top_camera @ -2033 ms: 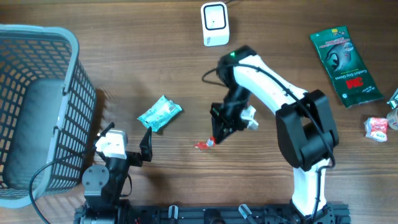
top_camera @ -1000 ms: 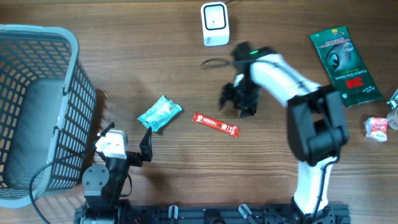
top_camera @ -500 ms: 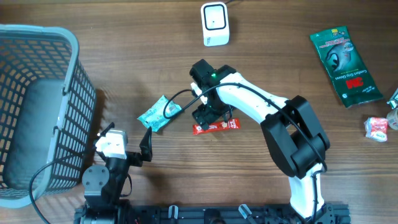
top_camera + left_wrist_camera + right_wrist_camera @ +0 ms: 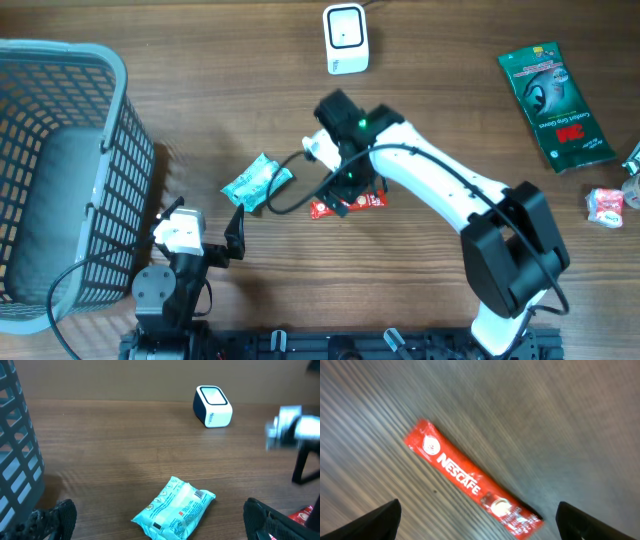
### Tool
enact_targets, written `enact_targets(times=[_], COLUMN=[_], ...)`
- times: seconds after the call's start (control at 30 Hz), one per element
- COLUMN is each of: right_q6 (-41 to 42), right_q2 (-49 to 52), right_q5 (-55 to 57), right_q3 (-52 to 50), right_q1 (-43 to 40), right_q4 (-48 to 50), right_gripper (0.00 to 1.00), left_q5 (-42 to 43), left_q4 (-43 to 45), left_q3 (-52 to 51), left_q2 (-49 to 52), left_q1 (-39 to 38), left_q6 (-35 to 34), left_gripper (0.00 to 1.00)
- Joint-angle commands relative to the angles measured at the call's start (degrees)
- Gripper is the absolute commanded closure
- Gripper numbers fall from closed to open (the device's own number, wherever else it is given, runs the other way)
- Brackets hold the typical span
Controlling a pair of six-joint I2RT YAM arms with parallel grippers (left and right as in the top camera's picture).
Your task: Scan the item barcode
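Right pincer shifted over sachet; teal packet near.

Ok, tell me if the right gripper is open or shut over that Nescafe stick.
Open. The right gripper has its fingertips wide apart; the Nescafe stick lies flat between them, untouched.

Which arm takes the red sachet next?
Right. The right tool, open, hangs directly over the sachet, framed in its wrist view. The left tool sits back by the basket, farther off.
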Motion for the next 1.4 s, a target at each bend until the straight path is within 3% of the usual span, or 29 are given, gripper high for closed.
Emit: enact_targets(times=[0.0, 0.1, 0.17, 0.2, 0.3, 0.4, 0.53, 0.6, 0.67, 0.83, 0.9, 1.0, 1.1, 1.17, 1.37], right_q6=[-5.8, -6.0, -6.0, -6.0, -5.0, -0.9, 15.1, 15.8, 23.5, 67.6, 81.3, 86.2, 87.7, 91.2, 107.5], right_q2=[1.2, 1.2, 1.2, 1.2, 1.2, 1.2, 1.0, 1.0, 1.0, 1.0, 1.1, 1.1, 1.1, 1.1, 1.1], right_q5=[-0.6, 0.1, 0.1, 0.1, 0.2, 0.6, -4.6, -16.1, -30.1, -36.0, -41.2, -57.1, -69.5, -72.3, -79.6], right_q3=[-7.7, -11.2, -11.9, -12.2, -14.0, -17.3, -13.9, -7.4, 0.6, 5.7, 5.7, 5.7, 5.7, 5.7, 5.7], right_q1=[0.1, 0.1, 0.1, 0.1, 0.1, 0.1, 0.1, 0.0, -0.1, -0.1, -0.1, -0.1, -0.2, -0.2, -2.5], right_q4=[5.4, 11.5, 13.2, 13.4, 13.9, 14.2, 9.3, 2.6, -4.0, -11.1, -13.9, -10.9, 2.3, 7.3, 7.6], right_gripper=[0.11, 0.14, 0.21, 0.29, 0.70, 0.95, 0.96, 0.96, 0.96, 0.96, 0.96, 0.96, 0.96, 0.96, 0.95], left_q5=[0.5, 0.5, 0.5, 0.5, 0.5, 0.5, 0.5, 0.5, 0.5, 0.5, 0.5, 0.5, 0.5, 0.5, 0.5], left_q4=[0.1, 0.1, 0.1, 0.1, 0.1, 0.1, 0.1, 0.1, 0.1, 0.1, 0.1, 0.1, 0.1, 0.1, 0.1], left_q3=[-0.2, -0.2, -0.2, -0.2, -0.2, -0.2, -0.2, -0.2, -0.2, -0.2, -0.2, -0.2, -0.2, -0.2, -0.2], left_q2=[-0.3, -0.3, -0.3, -0.3, -0.3, -0.3, -0.3, -0.3, -0.3, -0.3, -0.3, -0.3, -0.3, -0.3, -0.3], left_q1=[-0.2, -0.2, -0.2, -0.2, -0.2, -0.2, -0.2, -0.2, -0.2, -0.2, -0.2, -0.2, -0.2, -0.2, -0.2], left_q6=[-0.5, -0.6, -0.5, -0.5, -0.5, -0.5, -0.6, -0.6, -0.6, -0.5, -0.5, -0.6, -0.6, -0.5, -0.6], left_gripper=[0.00, 0.00, 0.00, 0.00, 0.00, 0.00, 0.00, 0.00, 0.00, 0.00, 0.00, 0.00, 0.00, 0.00, 0.00])
